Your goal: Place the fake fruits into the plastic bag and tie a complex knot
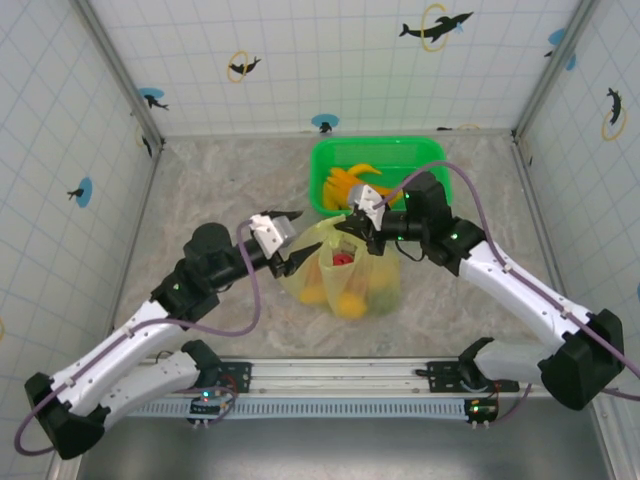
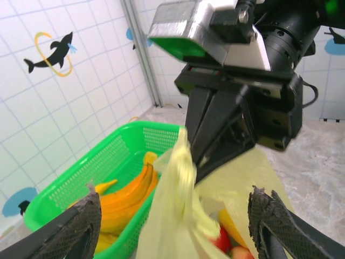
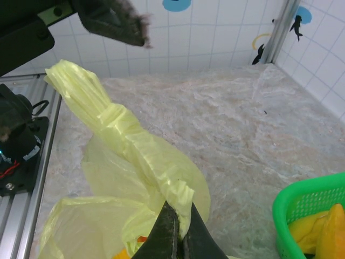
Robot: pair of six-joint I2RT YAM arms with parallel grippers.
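The grey table (image 1: 200, 200) carries a green basket (image 1: 318, 175) at the middle of its far edge. Just in front of the basket, near the middle of the table, sits the thin yellow bag (image 1: 378, 275). The right gripper (image 3: 180, 216) is clenched on the bag's twisted handle (image 3: 124, 132) and holds it up. The left gripper (image 2: 177, 193) is spread wide and grips nothing, with the handle between its fingers. A few fruits (image 1: 345, 298), red and orange, lie inside the bag. Some bananas (image 1: 350, 180) lie in the basket, so I think not all the fruit is packed.

The handle is thin and slippery. If the right gripper pulls too hard, the handle could slide out of the pinch or rip. Then the bag would flop and the fruits could roll out. If the left gripper closes off to one side, it could miss the handle and the knot would not start.

The top view shows the whole bag and what is in it. The right wrist view shows the twist and the pinch up close. The left wrist view shows the right gripper from the front.
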